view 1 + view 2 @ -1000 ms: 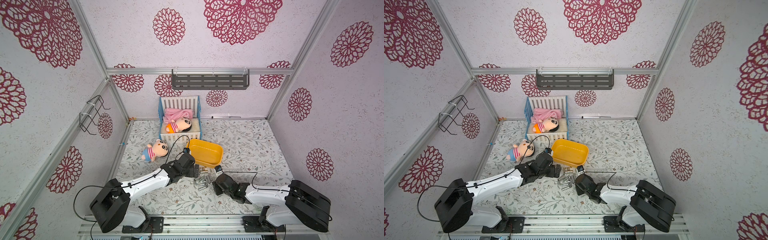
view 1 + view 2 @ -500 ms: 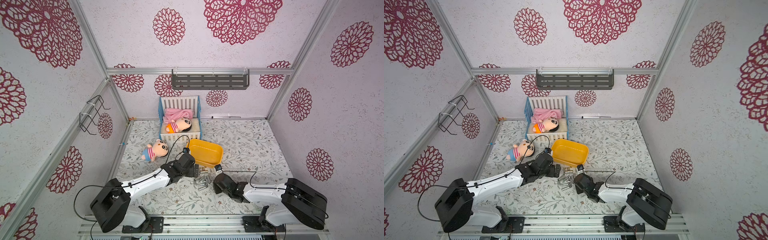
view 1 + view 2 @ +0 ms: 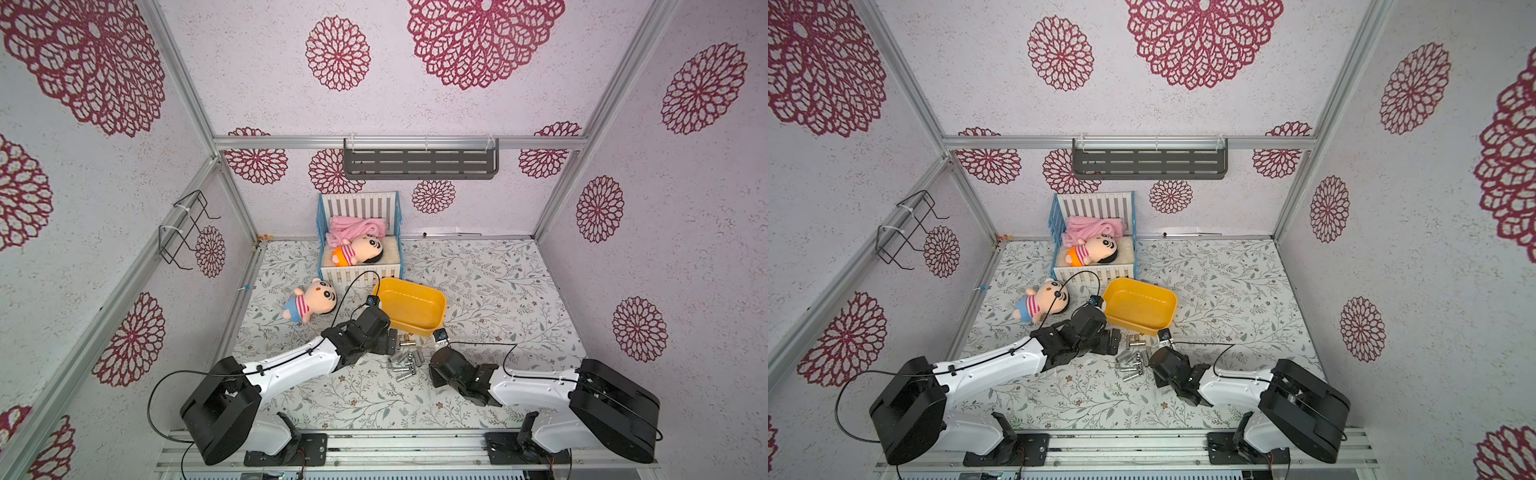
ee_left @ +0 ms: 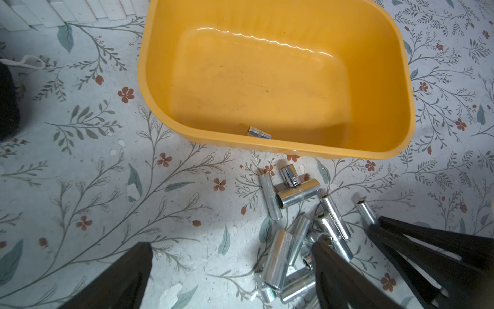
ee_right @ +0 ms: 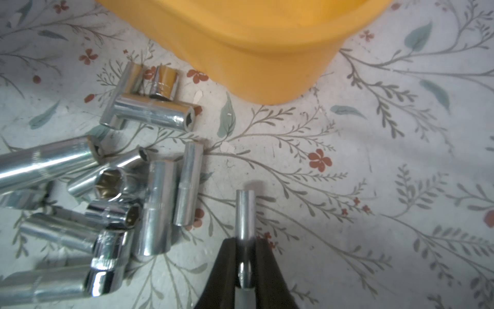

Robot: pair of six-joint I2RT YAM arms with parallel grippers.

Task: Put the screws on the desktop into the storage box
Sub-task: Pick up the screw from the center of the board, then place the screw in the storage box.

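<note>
The right gripper [image 5: 245, 240] is legible only in the wrist views: both top views hide its fingertips beneath the arm's own black wrist housing. Those views also reduce the screws [image 3: 405, 361] to a small glinting heap, its count not readable. The heap lies on the desktop [image 3: 498, 291] just beside the storage box [image 3: 409, 305], along the long wall that faces the arms. The right wrist view supplies the missing detail: the black fingers [image 5: 226, 264] are pressed together on one slim screw [image 5: 246, 214]. This screw points toward the box and lies beside the heap, apart from it, nearer the box's right end; whether it rests on the desktop or is raised cannot be told. This view crops the box to one outer corner and blurs the nearest screws. Only the left wrist view shows a single screw [image 4: 258, 132] inside the box, against the wall nearest the heap and partly hidden by the rim; the box's far rim is cut off there. In it the left gripper [image 4: 231, 242] stands with jaws wide apart, holding nothing, one finger [image 4: 331, 267] over the heap's edge. A plush doll [image 3: 311, 297] lies off the box's left end and a toy crib [image 3: 361, 276] stands near its far left corner. Open desktop runs from the box's right end to the side wall.
</note>
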